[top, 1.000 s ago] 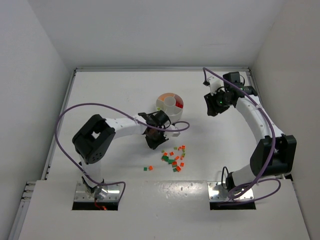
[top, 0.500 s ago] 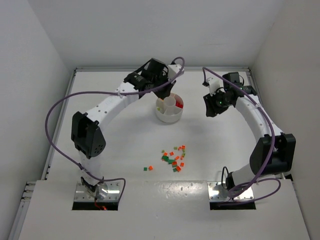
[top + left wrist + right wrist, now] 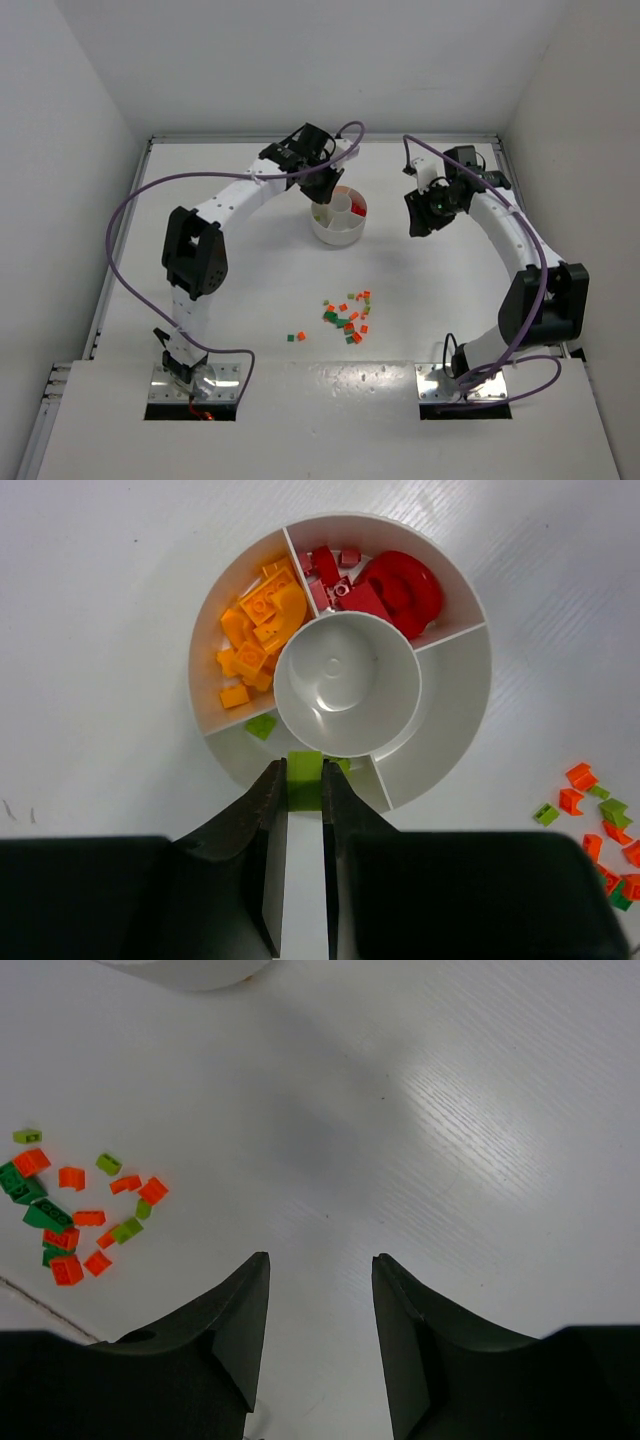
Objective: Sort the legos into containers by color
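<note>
The round white dish (image 3: pixel 455 710) has wedge compartments around a central hub (image 3: pixel 345 680). One wedge holds orange legos (image 3: pixel 258 630), one holds red legos (image 3: pixel 375 580), and one holds a lime green lego (image 3: pixel 261 725). My left gripper (image 3: pixel 304 780) is shut on a lime green lego (image 3: pixel 304 778) above the dish's near wedge. In the top view the left gripper (image 3: pixel 322 190) sits over the dish (image 3: pixel 340 225). My right gripper (image 3: pixel 320 1260) is open and empty over bare table, right of the dish (image 3: pixel 425 212). Loose legos (image 3: pixel 348 315) lie on the table.
The loose pile of orange and green legos shows in the right wrist view (image 3: pixel 75 1215) and at the right edge of the left wrist view (image 3: pixel 598 815). Two stray bricks (image 3: pixel 296 337) lie left of the pile. White walls enclose the table.
A second ago my left gripper was near the loose pile. It swung up to the dish, and now sits over the dish's left side. The right arm has barely moved.
</note>
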`<state>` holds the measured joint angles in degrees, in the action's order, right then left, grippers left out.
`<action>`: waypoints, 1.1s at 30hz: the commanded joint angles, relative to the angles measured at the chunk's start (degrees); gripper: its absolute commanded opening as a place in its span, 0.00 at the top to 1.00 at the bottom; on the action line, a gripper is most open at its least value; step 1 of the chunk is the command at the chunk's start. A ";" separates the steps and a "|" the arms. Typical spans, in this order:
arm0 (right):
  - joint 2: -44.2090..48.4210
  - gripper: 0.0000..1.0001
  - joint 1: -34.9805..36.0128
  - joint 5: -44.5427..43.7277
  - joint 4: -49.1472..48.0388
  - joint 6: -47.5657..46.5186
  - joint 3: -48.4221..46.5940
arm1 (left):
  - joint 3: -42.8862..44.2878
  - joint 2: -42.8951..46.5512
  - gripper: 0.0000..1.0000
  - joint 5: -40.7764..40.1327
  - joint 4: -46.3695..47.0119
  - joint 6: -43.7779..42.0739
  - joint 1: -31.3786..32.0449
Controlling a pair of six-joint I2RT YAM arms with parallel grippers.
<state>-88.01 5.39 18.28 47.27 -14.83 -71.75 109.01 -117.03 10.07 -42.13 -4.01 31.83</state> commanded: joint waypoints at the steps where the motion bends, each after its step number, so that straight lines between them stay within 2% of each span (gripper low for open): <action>1: -0.40 0.54 0.33 1.49 -0.16 -0.02 -2.35 | -0.73 1.98 0.83 1.27 -0.41 0.41 0.16; 4: -0.93 0.54 0.33 2.02 -0.16 -0.02 -2.87 | -1.25 1.46 0.81 1.27 -1.02 -0.12 0.16; 15: -2.08 0.54 1.46 2.02 0.89 -1.87 -4.46 | -3.10 2.51 0.56 2.42 -1.55 -0.65 -0.37; 21: -2.08 0.58 4.45 0.09 0.90 -3.54 -4.46 | -3.10 3.04 0.53 3.47 -1.03 -0.65 -0.90; 30: -4.54 0.58 7.70 -1.67 0.90 -4.07 -6.12 | -3.10 3.56 0.55 2.94 -0.50 0.49 -1.42; 33: -4.54 0.58 8.32 -2.19 0.90 -4.07 -6.13 | -3.10 3.57 0.52 3.55 0.02 0.50 -1.42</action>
<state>-92.44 13.02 16.67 48.58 -18.06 -75.37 105.86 -117.01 12.45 -44.01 -4.14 31.24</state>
